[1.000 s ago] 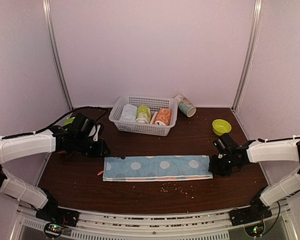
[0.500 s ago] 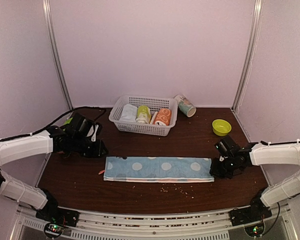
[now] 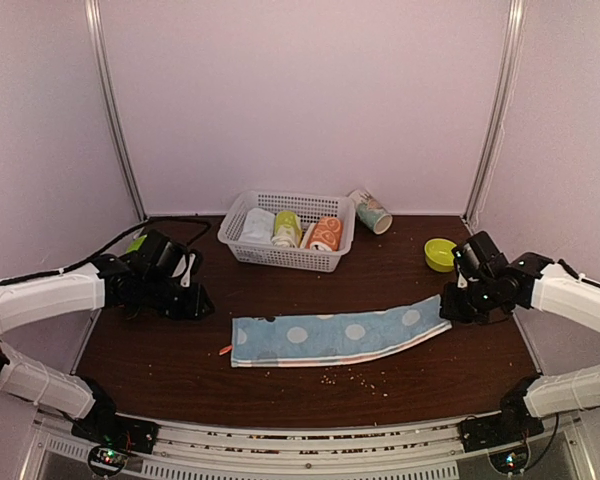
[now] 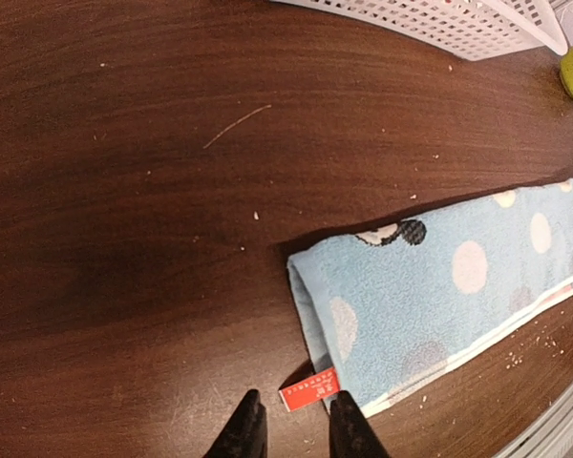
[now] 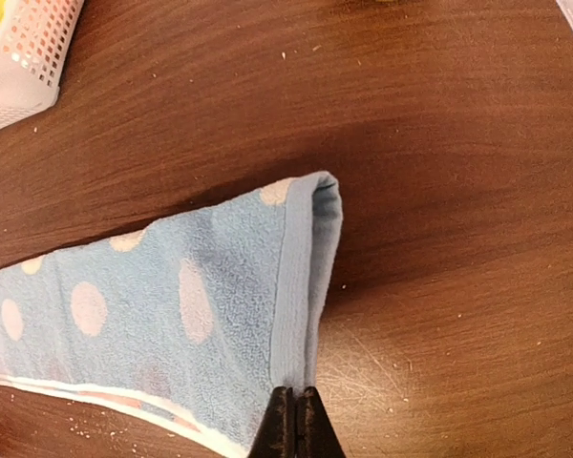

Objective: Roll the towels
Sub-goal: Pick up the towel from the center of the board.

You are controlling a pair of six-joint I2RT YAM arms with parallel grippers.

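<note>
A light blue towel [image 3: 335, 335] with pale spots lies folded into a long strip across the table's middle. My right gripper [image 3: 450, 312] is shut on its right end, which is raised and drawn toward the back right. In the right wrist view the fingertips of the right gripper [image 5: 295, 393] pinch the hem of the towel [image 5: 172, 315]. My left gripper [image 3: 206, 308] hovers left of the strip's other end. Seen from the left wrist, the left gripper [image 4: 294, 401] is slightly open and empty, just short of the towel's [image 4: 439, 296] red tag [image 4: 310, 391].
A white basket [image 3: 285, 258] at the back holds a white roll, a yellow-green roll and an orange patterned roll [image 3: 325, 233]. A paper cup [image 3: 370, 211] lies on its side beside it. A yellow-green bowl [image 3: 442, 253] sits behind my right gripper. Crumbs [image 3: 355, 377] dot the front.
My right gripper closed on the towel's right end and pulled it right and toward the back. The whole strip slid right, away from my left gripper, which hardly moved.
</note>
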